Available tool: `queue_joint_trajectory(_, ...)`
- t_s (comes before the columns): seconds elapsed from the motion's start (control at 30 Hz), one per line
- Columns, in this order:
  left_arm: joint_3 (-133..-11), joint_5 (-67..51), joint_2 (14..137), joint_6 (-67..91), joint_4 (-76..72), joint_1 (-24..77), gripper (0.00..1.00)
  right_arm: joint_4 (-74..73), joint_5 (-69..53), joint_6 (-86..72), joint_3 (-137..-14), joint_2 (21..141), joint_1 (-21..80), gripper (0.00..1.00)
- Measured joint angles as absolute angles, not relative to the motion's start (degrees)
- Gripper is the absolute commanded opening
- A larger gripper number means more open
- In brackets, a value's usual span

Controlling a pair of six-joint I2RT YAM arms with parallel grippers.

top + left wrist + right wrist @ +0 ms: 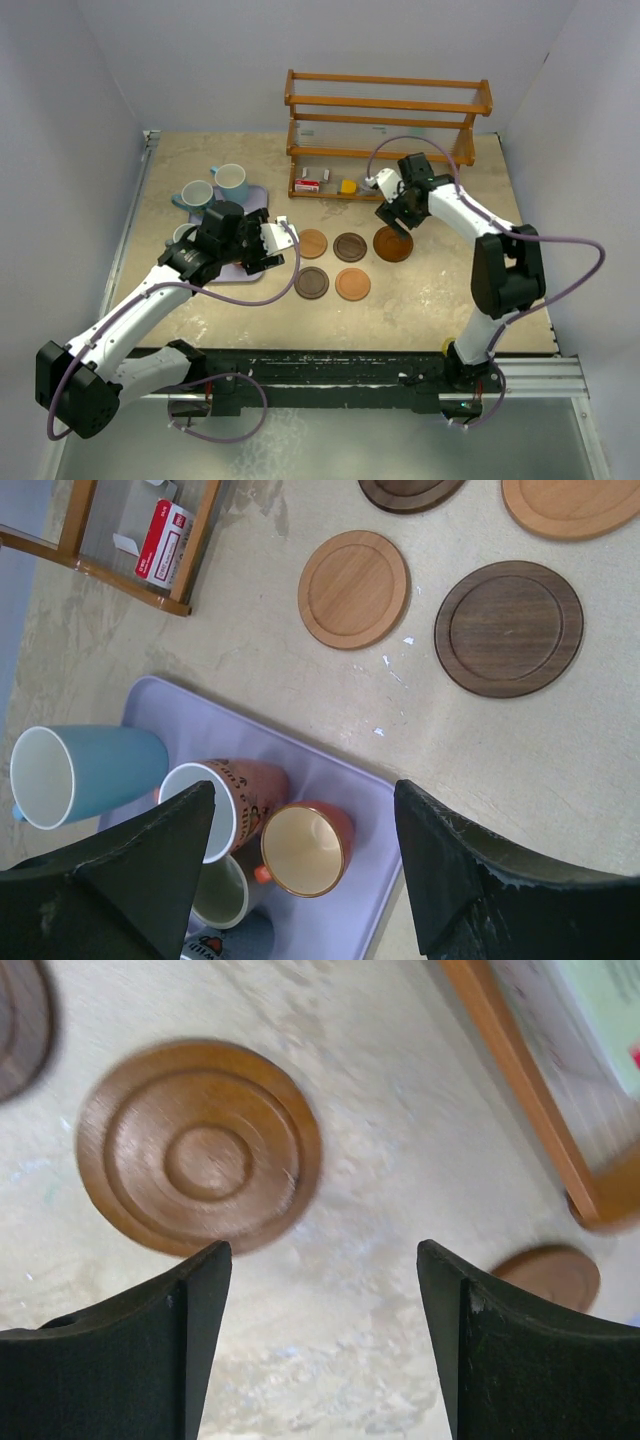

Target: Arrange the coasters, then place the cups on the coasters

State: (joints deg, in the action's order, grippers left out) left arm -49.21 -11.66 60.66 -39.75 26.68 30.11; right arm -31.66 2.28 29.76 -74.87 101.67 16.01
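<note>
From above, five wooden coasters [352, 284] lie in two loose rows at the middle of the worktop [430, 300]. The left arm's fingers [272, 238] hover over the lavender tray [258, 193] where the cups are bunched, with two light blue cups [230, 181] at its far side. The right arm's fingers [396, 218] hang over the ringed coaster [392, 247] at the right end of the far row, in front of the wooden rack [385, 101]. The left wrist camera shows its fingers spread wide and empty above a medium blue cup [100, 765], a reddish cup [255, 780], a small orange cup [305, 848] and an olive-grey cup [222, 895], all packed close on the tray. These look rigid, glazed and breakable, probably slick on the outside. A pinch across one wall at the rim, one finger inside, seems the safest hold in that crowd. The right wrist camera, slightly blurred, shows its fingers likewise parted with nothing between them. The ringed coaster lies flat just ahead of them, apart from both tips, and a sixth coaster [548, 1276] sits just beside the rack's foot. The discs appear light, stiff and thin, lying flush with the worktop. Taking one likely means bracketing its rim from opposite sides, low to the surface.
</note>
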Motion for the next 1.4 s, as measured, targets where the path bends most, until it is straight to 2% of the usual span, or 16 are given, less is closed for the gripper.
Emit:
queue_joint_trajectory(0.27,-48.23,-11.79,59.13,-38.17,25.96,30.11,0.7,-35.11,0.32,31.46,-71.42,93.38,4.08,0.77)
queue_joint_trajectory(0.57,-46.37,-12.01,58.48,-38.11,25.69,30.11,0.7,-38.13,-1.61,36.71,-71.81,97.03,-7.73,0.78)
queue_joint_trajectory(0.93,-46.15,-11.99,58.46,-38.17,25.67,30.11,0.69,-38.89,-4.29,41.95,-81.89,110.02,-11.46,0.79)
queue_joint_trajectory(1.4,-46.11,-11.9,58.46,-38.59,25.69,30.11,0.69,-39.33,-5.87,46.13,-85.8,117.08,-14.09,0.77)
